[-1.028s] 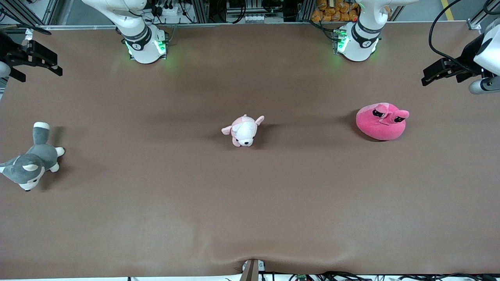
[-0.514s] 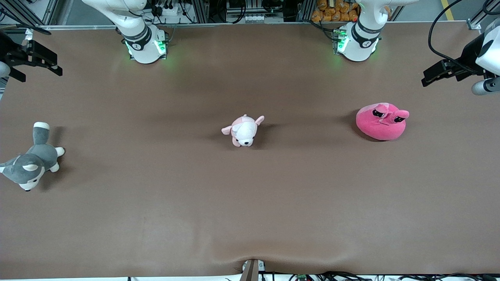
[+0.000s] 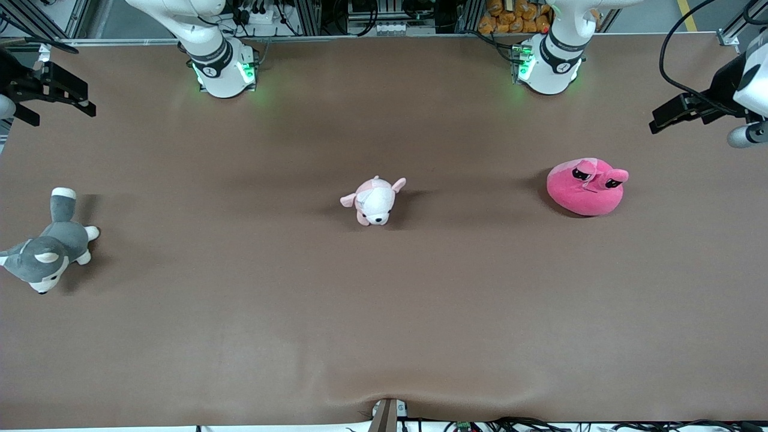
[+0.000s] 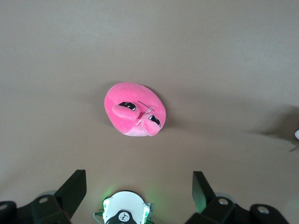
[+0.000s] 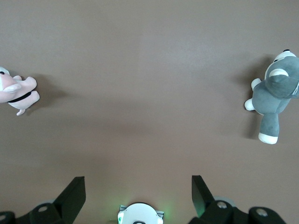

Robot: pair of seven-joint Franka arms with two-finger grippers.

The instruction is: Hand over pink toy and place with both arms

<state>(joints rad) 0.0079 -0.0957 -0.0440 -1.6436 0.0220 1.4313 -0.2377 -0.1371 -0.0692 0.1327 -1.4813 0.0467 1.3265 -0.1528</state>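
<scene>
Toward the left arm's end of the brown table [image 3: 384, 336], your pink toy [image 3: 585, 187] sits about midway between the base edge and the camera-side edge, a soft hot-pink dome of short plush with two stubby stalk eyes poking up, each marked with a black half-lidded patch. From the left wrist view the pink toy [image 4: 134, 109] reads as a smooth rounded blob with a paler pink patch under the eyes.

You have the left gripper [image 3: 678, 112] hanging in the air over the table's edge at that same end, well apart from the toy; its black fingers [image 4: 72, 189] stand wide apart with nothing between them. The right gripper [image 3: 63, 99] hangs over the edge at the right arm's end, its fingers [image 5: 72, 191] spread just as wide and empty.

At the table's middle lies a small pale-pink-and-white puppy plush [image 3: 375, 201], fuzzy, with floppy ears. Near the edge at the right arm's end lies a grey-and-white husky plush [image 3: 48, 249], stretched out with its white-tipped tail pointing toward the base edge.

The table covering is matte and smooth, with a slight pucker at the camera-side edge.
</scene>
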